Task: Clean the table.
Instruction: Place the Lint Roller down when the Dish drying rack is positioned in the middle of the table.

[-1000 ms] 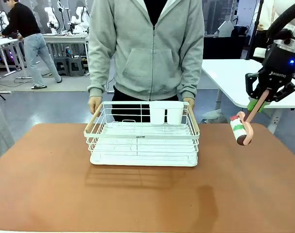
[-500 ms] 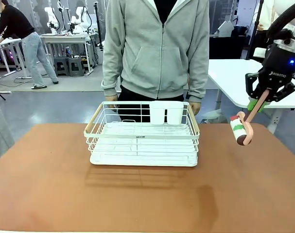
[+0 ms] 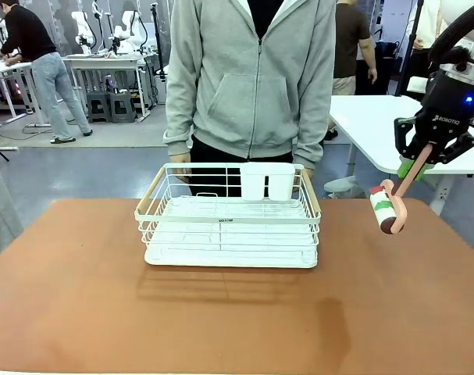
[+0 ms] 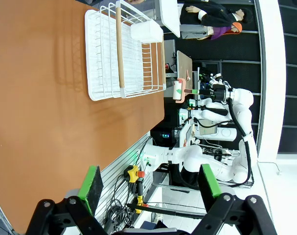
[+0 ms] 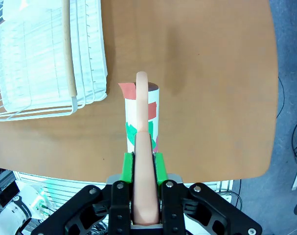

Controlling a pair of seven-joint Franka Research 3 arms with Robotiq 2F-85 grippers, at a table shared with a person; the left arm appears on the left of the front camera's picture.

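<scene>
The table (image 3: 80, 297) spans the foreground of the front view, its reddish-brown top bare apart from a white wire rack (image 3: 229, 226) set centrally toward the far edge. A person (image 3: 252, 78) in a grey hoodie stands just behind the rack, hands hanging near its far corners.

The right gripper (image 3: 415, 168) is held above the table's right side, closed on the pink handle of a lint roller (image 3: 386, 209). In the right wrist view the handle is seen clamped between the green pads (image 5: 127, 167), with the roller (image 5: 143, 115) hanging clear of the surface, beside the rack (image 5: 40, 63) but apart from it. The left gripper (image 4: 148, 183) is seen in its own wrist view with jaws spread wide and nothing held, raised off the table's near edge.

The step in hand is judged to be holding the roller still above the table. It is advised that the roller drum be laid flat to the surface rather than on one end, that light even pressure be kept, and that strokes be run parallel to the rack's side so the wire frame is not struck. The area under the rack cannot be reached while it remains in place.
</scene>
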